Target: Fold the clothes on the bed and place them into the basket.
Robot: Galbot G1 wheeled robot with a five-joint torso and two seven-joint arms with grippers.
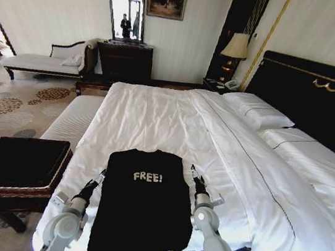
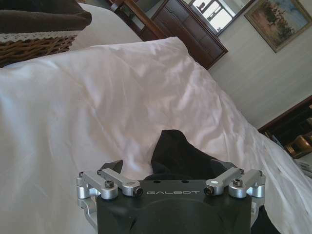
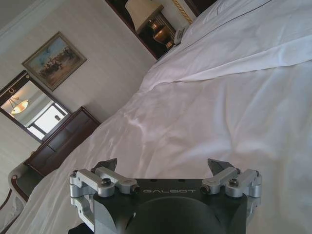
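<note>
The black T-shirt (image 1: 142, 206) lies between the wide-spread left tool (image 1: 99, 179) and right tool (image 1: 194, 173).

Black short-sleeved T-shirt (image 1: 142, 206) with white "FREE!" lettering, spread flat at lower centre of head view, on white-sheeted bed (image 1: 174, 120) with black headboard, wicker basket (image 1: 15, 163) with black lining at lower left, beside bed

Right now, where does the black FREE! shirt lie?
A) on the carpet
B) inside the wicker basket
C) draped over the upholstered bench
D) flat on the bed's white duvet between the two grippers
D: the shirt lies spread on the bed, with the left gripper and right gripper at its sides; the basket stands apart beside the bed.
</note>
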